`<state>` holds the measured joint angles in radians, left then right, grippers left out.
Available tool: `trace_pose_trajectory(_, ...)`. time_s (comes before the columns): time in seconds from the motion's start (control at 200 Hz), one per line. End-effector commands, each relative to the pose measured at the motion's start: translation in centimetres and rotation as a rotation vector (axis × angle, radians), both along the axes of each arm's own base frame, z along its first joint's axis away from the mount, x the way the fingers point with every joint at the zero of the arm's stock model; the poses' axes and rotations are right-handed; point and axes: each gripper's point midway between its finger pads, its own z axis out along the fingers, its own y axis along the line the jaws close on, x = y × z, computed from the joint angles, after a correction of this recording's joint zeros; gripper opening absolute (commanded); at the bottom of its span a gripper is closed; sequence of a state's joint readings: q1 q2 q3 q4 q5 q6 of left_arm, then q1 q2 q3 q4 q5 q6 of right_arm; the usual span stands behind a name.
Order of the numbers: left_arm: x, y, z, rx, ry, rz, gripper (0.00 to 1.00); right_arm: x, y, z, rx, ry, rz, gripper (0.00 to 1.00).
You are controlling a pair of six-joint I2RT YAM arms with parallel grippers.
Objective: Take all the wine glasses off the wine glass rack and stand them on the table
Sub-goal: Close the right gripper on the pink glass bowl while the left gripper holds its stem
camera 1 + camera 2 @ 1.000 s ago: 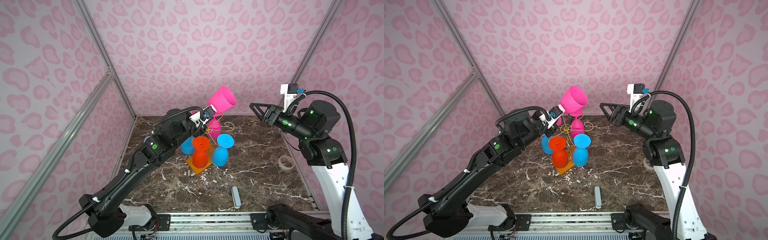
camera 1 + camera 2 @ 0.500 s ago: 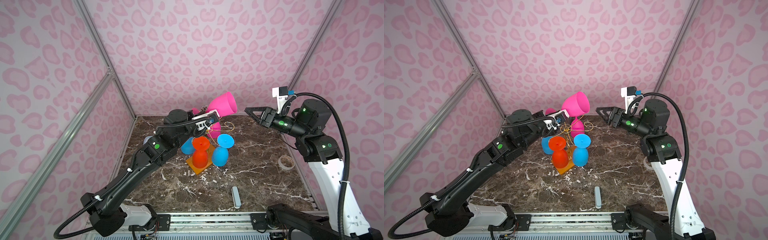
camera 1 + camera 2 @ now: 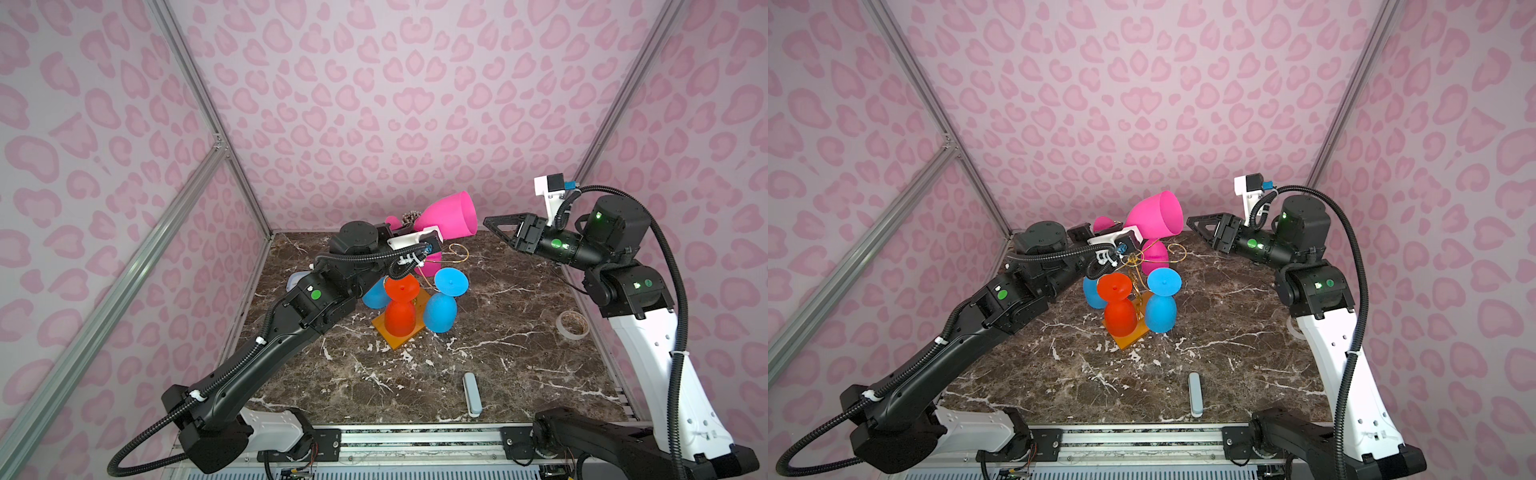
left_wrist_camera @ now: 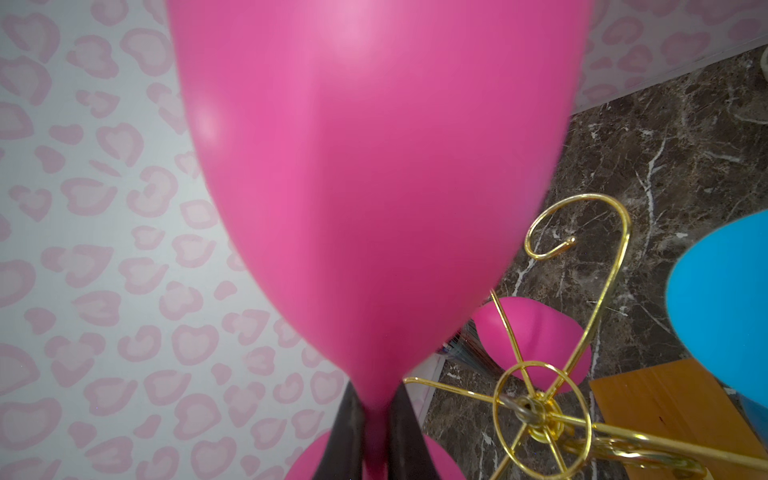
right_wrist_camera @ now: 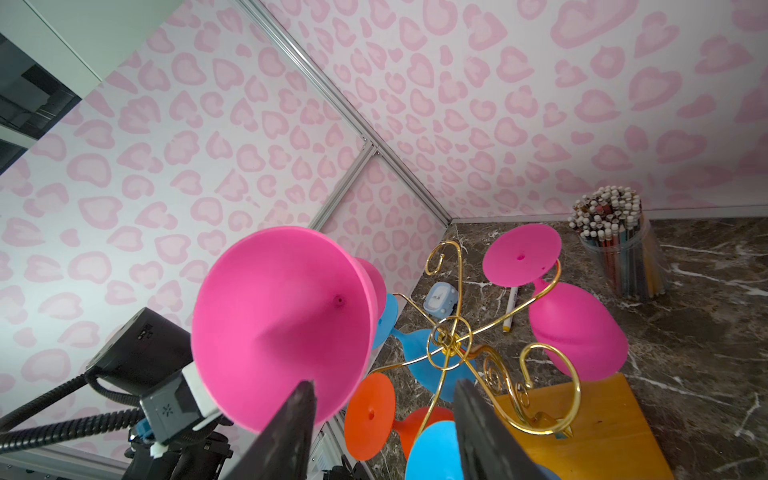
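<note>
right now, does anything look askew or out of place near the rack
Yes: one pink glass is off the rack, tipped almost sideways in the air. Its stem is pinched in the left pincer and its mouth faces the open right pincer. The other glasses hang bowl-down on the hooks.

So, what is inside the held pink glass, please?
The held pink glass is empty, just a small hole at its bottom; the right gripper hides part of its rim.
</note>
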<state>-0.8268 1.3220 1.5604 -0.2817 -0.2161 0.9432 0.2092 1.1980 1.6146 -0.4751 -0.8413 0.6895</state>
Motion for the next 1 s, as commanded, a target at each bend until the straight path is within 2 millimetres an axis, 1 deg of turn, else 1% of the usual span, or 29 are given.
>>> trace_pose_trajectory(0.0, 0.0, -0.4, 1.3, 0.0, -0.062, -0.007, 0.03, 0.2, 0.3, 0.4, 0.013, -0.011, 0.016, 0.54)
trace_pose_trajectory(0.18, -0.2, -1.5, 1.1, 0.046, -0.089, -0.02, 0.03, 0.7, 0.4, -0.6, 0.005, 0.018, 0.015, 0.48)
trace_pose_trajectory(0.375, -0.3, -2.1, 1.4, 0.043, -0.101, -0.038, 0.04, 1.0, 0.1, -1.5, -0.025, 0.032, -0.007, 0.43)
trace_pose_trajectory(0.51, -0.2, -2.3, 1.5, 0.052, -0.11, -0.038, 0.04, 1.0, 0.2, -1.9, -0.026, 0.042, -0.002, 0.32)
trace_pose_trajectory(0.565, -0.1, -2.5, 1.3, 0.059, -0.109, -0.038, 0.04, 1.0, 0.2, -1.9, -0.027, 0.041, -0.003, 0.27)
trace_pose_trajectory(0.66, 0.0, -2.7, 1.1, 0.067, -0.11, -0.042, 0.03, 1.0, 0.2, -2.1, -0.029, 0.043, -0.002, 0.21)
trace_pose_trajectory(0.83, -0.1, -2.9, 1.1, 0.072, -0.113, -0.05, 0.03, 1.0, 0.2, -2.3, -0.027, 0.048, -0.005, 0.0)
trace_pose_trajectory(0.94, 0.0, -3.1, 1.1, 0.071, -0.122, -0.054, 0.04, 1.0, 0.1, -2.2, -0.023, 0.048, -0.007, 0.0)
trace_pose_trajectory(0.995, 0.1, -3.2, 1.2, 0.066, -0.134, -0.053, 0.11, 1.0, 0.1, -2.1, -0.02, 0.045, -0.01, 0.0)
